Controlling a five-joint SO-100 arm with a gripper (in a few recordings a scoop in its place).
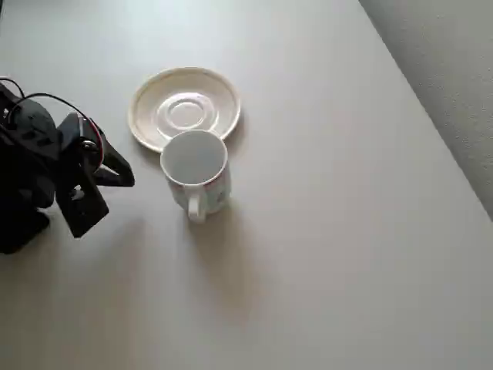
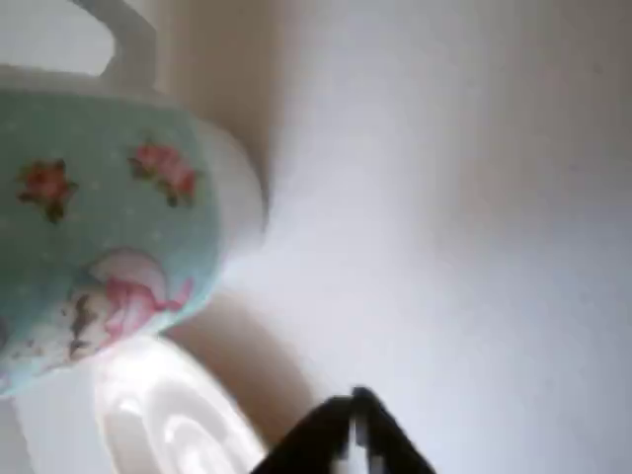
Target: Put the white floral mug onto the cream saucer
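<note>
I see the white floral mug [image 2: 109, 227] blurred and cut by the wrist view's left edge; the cream saucer [image 2: 168, 420] runs off the bottom edge.

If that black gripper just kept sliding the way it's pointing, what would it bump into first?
Most likely nothing in view. In the overhead view the gripper sits left of the mug with its tip aimed down and to the right, past it, with bare table between them. The cream saucer lies further up, probably off that line, though height is unclear.
</note>
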